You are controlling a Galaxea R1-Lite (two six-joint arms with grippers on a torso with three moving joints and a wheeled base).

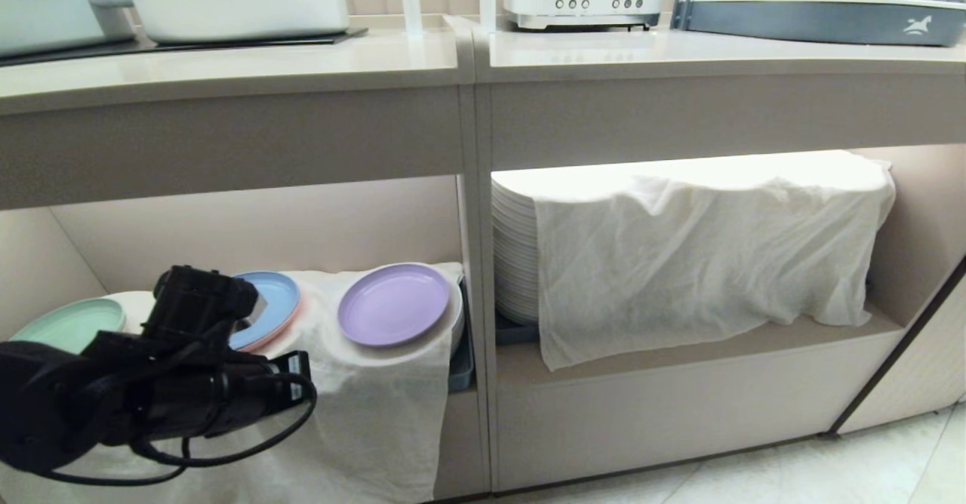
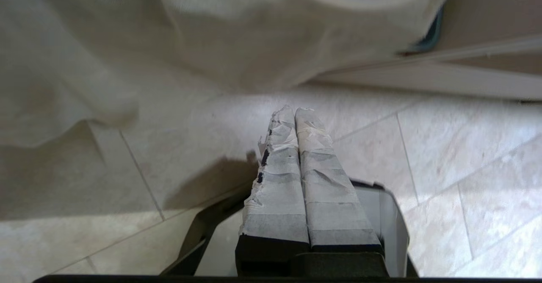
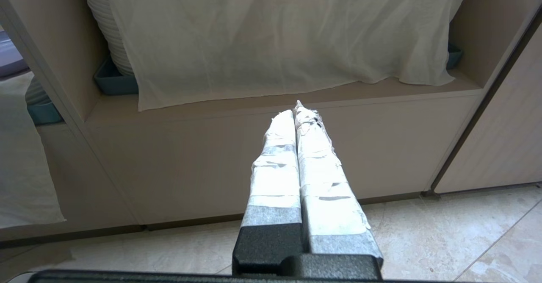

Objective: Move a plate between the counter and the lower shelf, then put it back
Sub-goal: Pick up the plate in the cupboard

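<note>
My left gripper hangs empty at the lower left of the head view, fingers pressed together over the floor tiles. My right gripper is likewise closed on nothing. The plate lies centre-left, on the white cloth in the lower shelf, under the counter.

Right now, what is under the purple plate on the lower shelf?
The plate rests on a white cloth draped over a stack of white plates in a blue-grey tray. The cloth hides most of the stack, so its count cannot be told.
</note>
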